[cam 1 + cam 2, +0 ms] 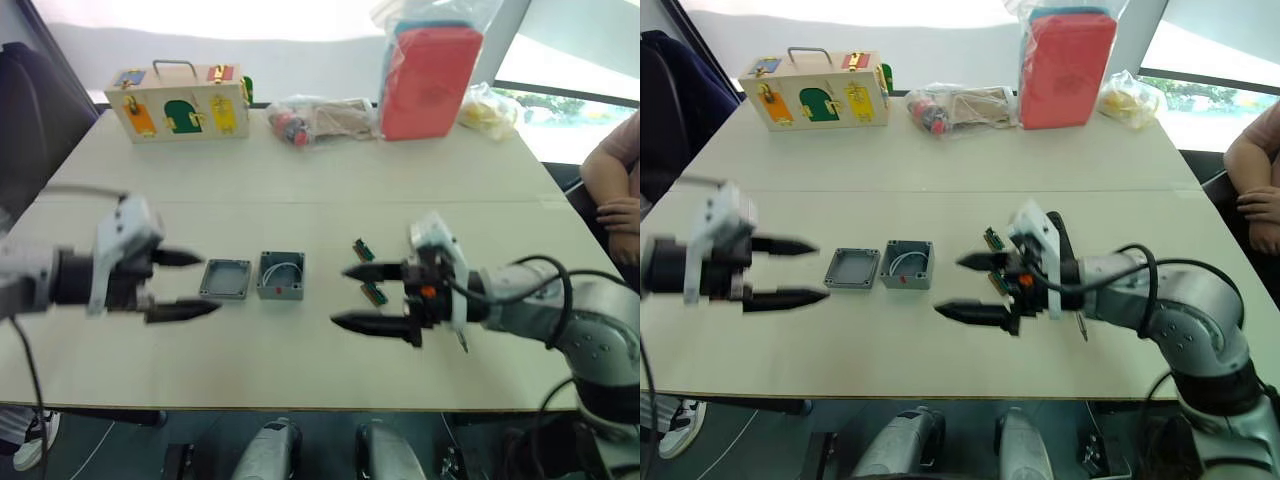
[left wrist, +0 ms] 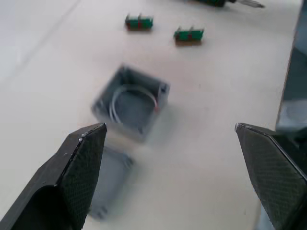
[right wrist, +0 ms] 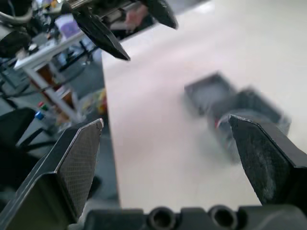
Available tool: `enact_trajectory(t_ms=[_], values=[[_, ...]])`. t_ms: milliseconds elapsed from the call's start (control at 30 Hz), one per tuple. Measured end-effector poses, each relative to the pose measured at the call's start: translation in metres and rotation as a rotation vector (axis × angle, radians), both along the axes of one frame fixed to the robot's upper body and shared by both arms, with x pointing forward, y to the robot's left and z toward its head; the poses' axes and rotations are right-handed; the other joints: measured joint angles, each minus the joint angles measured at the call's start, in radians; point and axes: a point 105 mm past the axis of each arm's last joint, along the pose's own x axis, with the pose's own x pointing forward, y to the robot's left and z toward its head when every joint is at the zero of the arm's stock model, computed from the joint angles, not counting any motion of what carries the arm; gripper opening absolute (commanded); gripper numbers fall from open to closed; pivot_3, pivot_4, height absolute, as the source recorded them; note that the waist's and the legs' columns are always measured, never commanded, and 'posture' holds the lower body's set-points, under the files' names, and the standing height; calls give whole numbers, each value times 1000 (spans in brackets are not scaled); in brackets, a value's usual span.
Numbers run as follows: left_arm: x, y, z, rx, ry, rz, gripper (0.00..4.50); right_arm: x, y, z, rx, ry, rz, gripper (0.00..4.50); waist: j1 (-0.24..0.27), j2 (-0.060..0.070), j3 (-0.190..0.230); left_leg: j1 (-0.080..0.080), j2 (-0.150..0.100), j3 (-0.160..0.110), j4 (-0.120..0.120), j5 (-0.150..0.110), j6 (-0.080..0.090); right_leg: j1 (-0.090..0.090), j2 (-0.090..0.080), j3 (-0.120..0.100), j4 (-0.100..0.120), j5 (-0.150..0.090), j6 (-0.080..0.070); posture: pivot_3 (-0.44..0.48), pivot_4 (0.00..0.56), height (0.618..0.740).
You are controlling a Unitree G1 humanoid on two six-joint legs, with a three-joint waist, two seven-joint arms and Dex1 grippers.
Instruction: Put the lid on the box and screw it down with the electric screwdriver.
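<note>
Grippers are seen poised over a pale table (image 1: 300, 170), facing each other from either side of 2 small grey parts. The left gripper (image 1: 190, 285) is held with its fingers spread wide and nothing between them, its tips just beside the lid (image 1: 226, 279), which lies on the table with its hollow side up. Touching or nearly touching the lid on its right, the box (image 1: 281, 276) is shown open, with white wires coiled inside and a red mark on its near wall. The right gripper (image 1: 355, 297) is likewise held wide open and empty, a little apart from the box. 2 small green components (image 1: 364, 250) are seen beside it, and a wooden case (image 1: 180, 104), a red bag (image 1: 430, 80) and a person's arm (image 1: 612, 175) at the table's far and right edges
</note>
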Motion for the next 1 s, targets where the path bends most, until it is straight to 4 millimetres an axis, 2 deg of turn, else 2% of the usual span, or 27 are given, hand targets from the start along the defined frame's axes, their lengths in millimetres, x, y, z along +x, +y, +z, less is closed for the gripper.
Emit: enact_trajectory(t_ms=[233, 433, 667, 767, 800, 1000], values=[[36, -22, -52, 183, 105, -196, 4392, 0, 4, -22, -62, -16, -97, 4500, -12, -1, 1, -2, 0, 2, 2, -1, 4, -4, 2, 2, 5, 0, 0, 0, 150, 740], [47, -33, -78, 257, 136, -299, 4392, -8, 4, -36, -128, -39, -136, 4500, -22, -1, 1, -2, 0, 2, 6, -2, 5, -5, 2, 2, 11, -1, 1, 0, 150, 740], [53, -39, -99, 306, 147, -347, 4392, -8, 1, -41, -143, -46, -178, 4500, -23, -1, 1, -1, 0, 2, 7, -2, 5, -5, 2, 1, 14, -1, 2, 0, 150, 740], [57, -45, -108, 311, 154, -358, 3659, -7, 2, -40, -132, -47, -191, 4500, -22, -2, 1, -1, -1, 2, 8, -2, 5, -5, 2, 1, 14, -1, 2, 0, 150, 740], [58, -46, -110, 315, 156, -357, 3163, -6, 3, -40, -129, -47, -193, 4500, -22, -2, 1, -1, -1, 2, 8, -2, 5, -5, 2, 1, 14, -1, 2, 0, 150, 740], [64, -51, -111, 335, 125, -386, 938, -4, 4, -39, -115, -48, -217, 4500, -23, -2, 1, -1, -1, 1, 9, -2, 5, -5, 2, 1, 15, -1, 2, 0, 150, 740]])
